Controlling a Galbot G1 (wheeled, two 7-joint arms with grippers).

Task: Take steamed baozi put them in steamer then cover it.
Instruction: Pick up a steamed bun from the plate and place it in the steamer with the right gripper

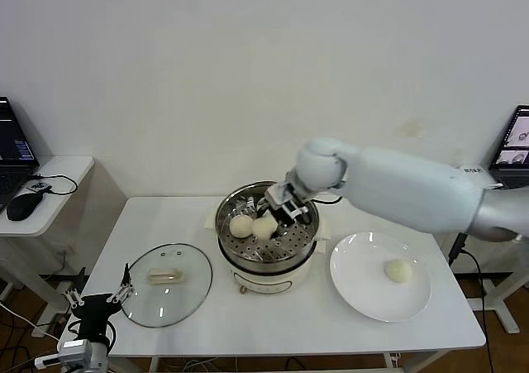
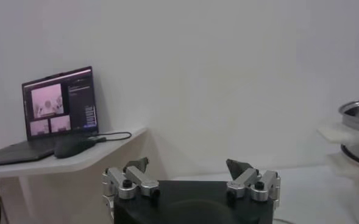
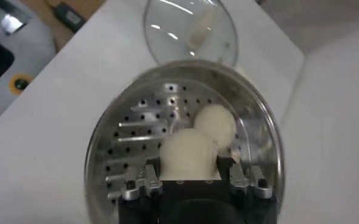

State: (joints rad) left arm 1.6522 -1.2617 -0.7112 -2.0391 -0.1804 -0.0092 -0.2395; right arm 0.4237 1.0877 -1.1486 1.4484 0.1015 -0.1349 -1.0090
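White surface (image 1: 273,323) carries everything. Near edge first: left hand (image 1: 99,300) is parked off the front-left corner, well above the surface, fingers (image 2: 136,178) spread wide apart, nothing between them.

Just beyond it on the surface, the cover (image 1: 166,284) lies flat, cream handle up, its near rim close to the front edge. Small gap between the cover and the steamer's base. In the right wrist view the cover (image 3: 190,30) sits past the steamer's far rim, apart from it.

Right of centre, a white plate (image 1: 364,294) with one baozi on the plate (image 1: 398,270), off-centre toward the right rim. Bare strip of surface in front of the plate and between plate and steamer base; plate's right rim is near the surface's right edge.

Middle: the steamer (image 1: 248,253), steel perforated basket on a white pot base, uncovered. Two buns inside: a loose baozi (image 1: 240,225) resting on the perforated floor toward the left, and a held baozi (image 1: 264,227) just beside it, touching or nearly so, can't tell which.

Right hand (image 1: 273,216) reaches in over the steamer's back-right rim, arm spanning in from the right above the plate. Fingers (image 3: 144,181) are clamped on the held baozi (image 3: 188,155), one each side; the loose baozi (image 3: 215,123) sits just past it. Perforated floor is bare on the right half.

Far back: wall. Side desk with laptop (image 1: 15,145) and mouse (image 1: 22,206) off the left, well apart.
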